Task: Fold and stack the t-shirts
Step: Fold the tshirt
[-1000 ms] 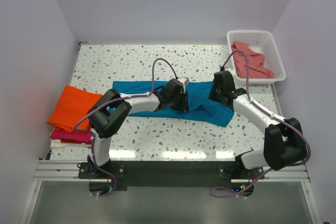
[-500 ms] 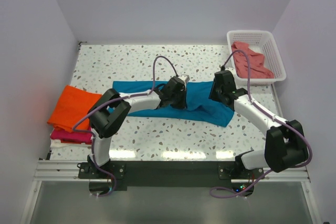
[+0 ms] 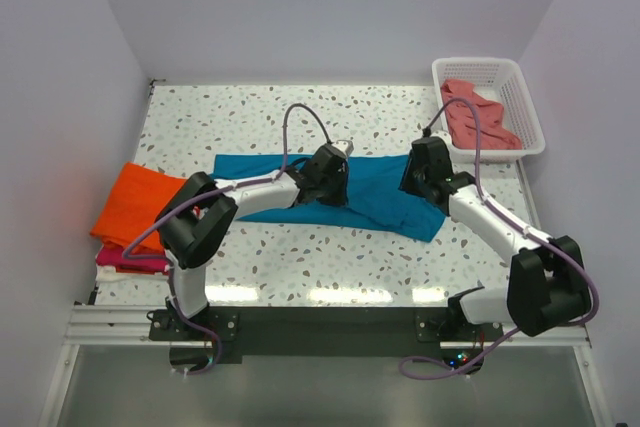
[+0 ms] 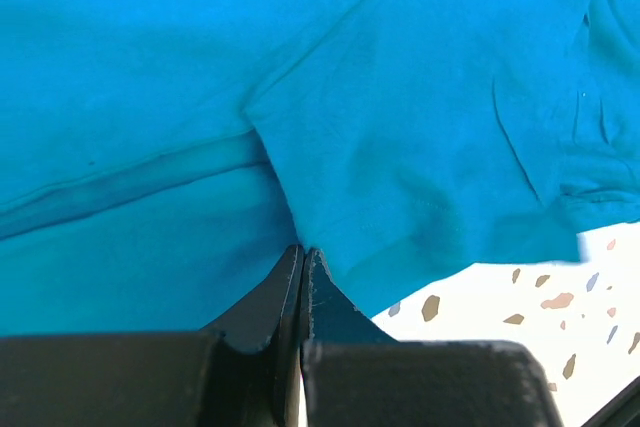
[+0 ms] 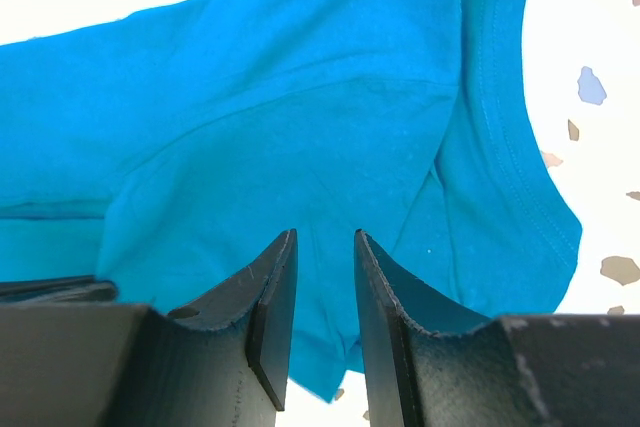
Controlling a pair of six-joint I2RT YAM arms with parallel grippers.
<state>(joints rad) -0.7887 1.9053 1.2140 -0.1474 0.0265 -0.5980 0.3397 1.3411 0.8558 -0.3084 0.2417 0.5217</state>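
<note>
The teal-blue t-shirt [image 3: 375,197] lies spread across the middle of the table, partly folded. My left gripper [image 3: 333,187] sits on its middle, jaws pressed together on a raised fold of the teal cloth [image 4: 400,97]; the fold starts right at the closed tips [image 4: 302,249]. My right gripper [image 3: 412,185] hovers over the shirt's right part [image 5: 300,127], jaws [image 5: 325,235] apart and empty. An orange t-shirt [image 3: 135,202] lies folded on a magenta-red one [image 3: 130,259] at the left edge. A salmon-pink t-shirt [image 3: 480,117] lies crumpled in the basket.
The white lattice basket [image 3: 530,97] stands at the far right corner of the speckled table [image 3: 300,247]. White walls close in the table on the left, far and right sides. Purple cables loop above both arms.
My left gripper has shifted a little left and away, now shut on the teal cloth, and the shirt's middle has moved with it. The right arm has barely moved.
</note>
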